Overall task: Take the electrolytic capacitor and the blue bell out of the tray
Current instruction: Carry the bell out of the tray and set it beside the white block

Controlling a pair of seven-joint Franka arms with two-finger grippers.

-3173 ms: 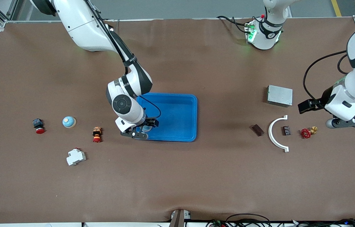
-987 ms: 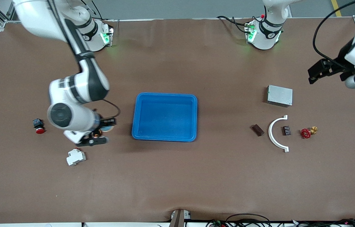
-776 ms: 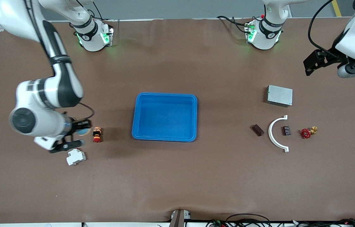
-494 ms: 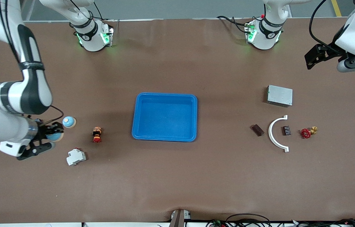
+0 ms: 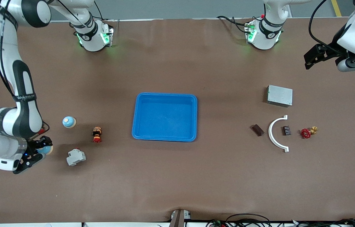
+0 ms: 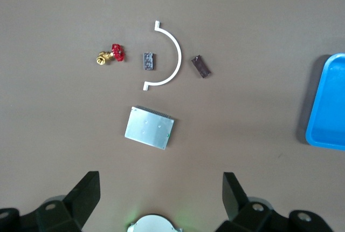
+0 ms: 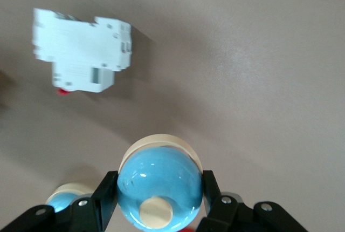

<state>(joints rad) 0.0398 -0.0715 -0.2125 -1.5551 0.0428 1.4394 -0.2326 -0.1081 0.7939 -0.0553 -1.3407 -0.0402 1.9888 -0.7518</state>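
The right pincer (image 5: 40, 151) hangs over the table (image 5: 177, 176) at the right arm's end, clamped on a blue bell (image 7: 159, 186). A white circuit breaker (image 5: 76, 157) lies near it. The left pincer (image 6: 159, 197), fingers apart and holding nothing, waits high above a grey metal box (image 6: 149, 128).
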